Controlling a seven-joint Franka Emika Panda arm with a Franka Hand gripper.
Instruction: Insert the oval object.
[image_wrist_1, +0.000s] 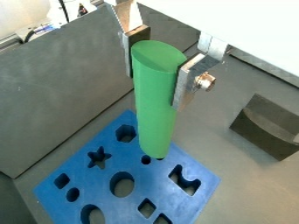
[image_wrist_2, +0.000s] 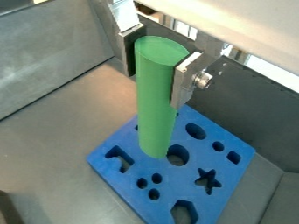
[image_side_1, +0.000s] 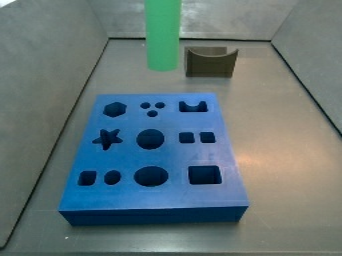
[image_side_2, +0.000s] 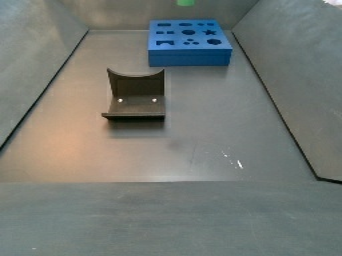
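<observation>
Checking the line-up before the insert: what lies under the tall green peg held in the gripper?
In both wrist views the gripper holds the bright green oval peg upright above the blue block with shaped holes. Which hole sits beneath is hidden by the peg's lower end.

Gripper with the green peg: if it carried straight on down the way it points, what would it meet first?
Probably the blue block: the gripper holds the oval object upright above it, the peg's lower end near a round hole. Whether it lines up with that hole is unclear.
</observation>
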